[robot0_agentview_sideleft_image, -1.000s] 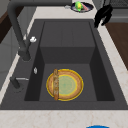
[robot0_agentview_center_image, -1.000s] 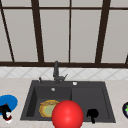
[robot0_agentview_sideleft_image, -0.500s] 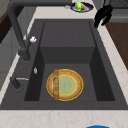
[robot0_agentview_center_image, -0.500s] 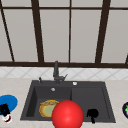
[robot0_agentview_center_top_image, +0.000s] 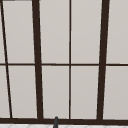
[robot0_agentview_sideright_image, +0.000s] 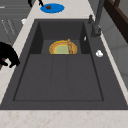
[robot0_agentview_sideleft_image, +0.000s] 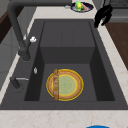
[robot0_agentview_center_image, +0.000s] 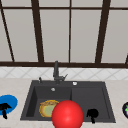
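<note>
**Front view.** The left hand [robot0_agentview_center_image: 5,108] hangs over the blue plate [robot0_agentview_center_image: 11,101] on the counter left of the sink [robot0_agentview_center_image: 87,97]. How far it is open cannot be told. The right hand [robot0_agentview_center_image: 92,113] hangs at the sink's front right edge, fingers drooping loosely, holding nothing. A yellow plate [robot0_agentview_center_image: 46,110] lies in the left basin. A red ball [robot0_agentview_center_image: 67,115] sits in front of it. A dark plate [robot0_agentview_center_image: 125,109] lies on the counter at the far right. The tap [robot0_agentview_center_image: 56,71] stands behind the basin.

**Left side view.** The right hand is above the counter, near the dark plate but apart from it. A brown stick [robot0_agentview_sideleft_image: 56,85] lies across the yellow plate.

**Right side view.** The right hand hovers at the sink's edge, touching nothing. The left hand is just beside the blue plate, which carries a small red item [robot0_agentview_sideright_image: 48,7].

**Upper view.** A window [robot0_agentview_center_top_image: 55,37] with dark bars.

**Step, as judged.** Both hands hover and nothing is gripped. A grasp on the blue plate would call for the left hand to lower onto its rim.
</note>
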Robot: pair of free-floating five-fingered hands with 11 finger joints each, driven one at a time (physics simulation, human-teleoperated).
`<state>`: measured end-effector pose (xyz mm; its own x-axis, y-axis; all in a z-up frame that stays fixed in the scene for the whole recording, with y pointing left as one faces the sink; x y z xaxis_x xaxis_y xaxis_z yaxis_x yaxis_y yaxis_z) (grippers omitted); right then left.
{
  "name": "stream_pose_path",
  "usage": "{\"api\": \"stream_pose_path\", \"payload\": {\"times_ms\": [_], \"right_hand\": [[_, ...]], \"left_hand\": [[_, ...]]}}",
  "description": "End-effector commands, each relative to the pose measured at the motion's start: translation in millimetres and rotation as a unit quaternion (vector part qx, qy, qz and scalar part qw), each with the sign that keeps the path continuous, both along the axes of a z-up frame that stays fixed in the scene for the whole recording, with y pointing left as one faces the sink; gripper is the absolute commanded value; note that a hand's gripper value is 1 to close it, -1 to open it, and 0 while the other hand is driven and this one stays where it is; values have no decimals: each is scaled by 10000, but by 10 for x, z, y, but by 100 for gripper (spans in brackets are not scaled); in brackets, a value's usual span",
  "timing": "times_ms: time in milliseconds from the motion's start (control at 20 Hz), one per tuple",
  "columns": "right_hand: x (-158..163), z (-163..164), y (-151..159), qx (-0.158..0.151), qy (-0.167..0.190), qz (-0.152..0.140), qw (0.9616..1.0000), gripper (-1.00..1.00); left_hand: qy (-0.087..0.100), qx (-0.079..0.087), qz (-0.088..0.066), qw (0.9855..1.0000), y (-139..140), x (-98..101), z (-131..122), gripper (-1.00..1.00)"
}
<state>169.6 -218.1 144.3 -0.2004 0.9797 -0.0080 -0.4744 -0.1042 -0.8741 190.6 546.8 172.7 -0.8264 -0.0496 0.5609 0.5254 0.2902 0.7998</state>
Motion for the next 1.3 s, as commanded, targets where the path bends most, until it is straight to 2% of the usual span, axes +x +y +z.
{"api": "stream_pose_path", "payload": {"times_ms": [0,150,400,500,800,950,1000,1150,1250], "right_hand": [[0,0,0,0,0,0,10000,0],[0,0,0,0,0,0,10000,0],[0,0,0,0,0,0,10000,0],[0,0,0,0,0,0,10000,0],[0,0,0,0,0,0,10000,0],[0,0,0,0,0,0,10000,0],[0,0,0,0,0,0,10000,0],[0,0,0,0,0,0,10000,0],[0,0,0,0,0,0,10000,0]], "left_hand": [[28,-41,1,10000,18,80,-60,-100],[41,-35,-33,10000,31,66,-108,-100],[179,-17,-69,9998,40,63,-188,-100],[107,1,-63,9999,46,62,-172,-100],[188,5,-97,9998,30,69,-170,-100],[125,4,-104,9999,28,67,-170,-100],[149,3,-29,9999,19,67,-202,-100],[160,188,30,9997,-202,103,-179,-100],[164,199,63,9996,-271,121,-180,-100]]}}
